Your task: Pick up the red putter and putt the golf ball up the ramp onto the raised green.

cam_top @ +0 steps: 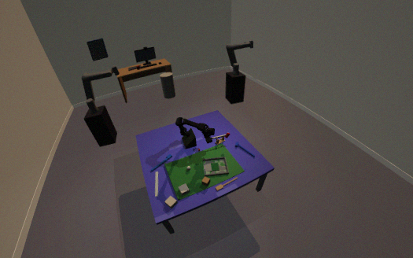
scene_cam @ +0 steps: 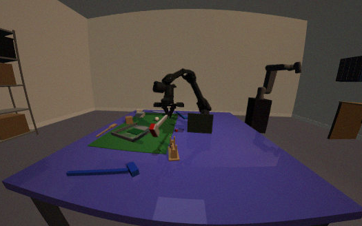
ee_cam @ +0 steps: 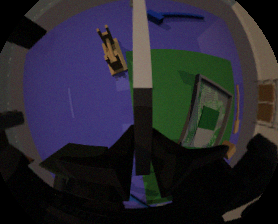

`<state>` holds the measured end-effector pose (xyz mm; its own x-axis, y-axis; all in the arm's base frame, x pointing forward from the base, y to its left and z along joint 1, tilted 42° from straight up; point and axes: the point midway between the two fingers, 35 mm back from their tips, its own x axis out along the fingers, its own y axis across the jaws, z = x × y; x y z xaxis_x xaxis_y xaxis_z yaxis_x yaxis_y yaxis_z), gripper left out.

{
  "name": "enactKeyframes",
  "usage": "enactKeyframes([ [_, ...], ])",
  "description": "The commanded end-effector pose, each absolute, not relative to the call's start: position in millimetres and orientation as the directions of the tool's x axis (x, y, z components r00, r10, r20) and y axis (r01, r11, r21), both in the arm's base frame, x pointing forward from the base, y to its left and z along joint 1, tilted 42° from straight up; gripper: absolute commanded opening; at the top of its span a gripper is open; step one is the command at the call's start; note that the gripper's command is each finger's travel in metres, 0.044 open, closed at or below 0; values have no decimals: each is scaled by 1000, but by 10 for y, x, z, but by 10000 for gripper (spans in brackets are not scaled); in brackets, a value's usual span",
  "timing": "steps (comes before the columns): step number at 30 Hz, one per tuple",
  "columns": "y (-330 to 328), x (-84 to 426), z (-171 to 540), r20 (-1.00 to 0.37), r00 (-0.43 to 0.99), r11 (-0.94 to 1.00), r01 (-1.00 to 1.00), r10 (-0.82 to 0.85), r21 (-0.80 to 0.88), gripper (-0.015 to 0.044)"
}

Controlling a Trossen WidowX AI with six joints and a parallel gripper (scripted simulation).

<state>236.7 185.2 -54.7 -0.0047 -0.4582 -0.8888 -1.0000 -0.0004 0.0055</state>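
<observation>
While clamped on red putter point(scene_cam: 158, 125) shaft, tool point(scene_cam: 169, 111) holds it off wooden stand point(scene_cam: 173, 150).

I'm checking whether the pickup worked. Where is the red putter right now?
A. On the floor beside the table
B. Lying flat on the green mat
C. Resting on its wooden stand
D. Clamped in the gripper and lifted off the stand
D: the gripper is shut on the putter, whose red head hangs in the air above the mat, while the stand sits bare.
</observation>
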Motion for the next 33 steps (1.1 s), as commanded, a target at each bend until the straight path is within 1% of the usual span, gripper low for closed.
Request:
enactKeyframes([
  [1,1724,2461,-344,-888,13,111,-991,-460,-72,0],
  [8,1397,2599,13,-875,35,337,-915,-484,-223,0],
  [15,1043,2670,355,-857,52,532,-765,-513,-364,0],
  [24,568,2659,769,-828,64,708,-484,-557,-514,0],
  [33,97,2535,1146,-792,64,780,-140,-607,-609,0],
])
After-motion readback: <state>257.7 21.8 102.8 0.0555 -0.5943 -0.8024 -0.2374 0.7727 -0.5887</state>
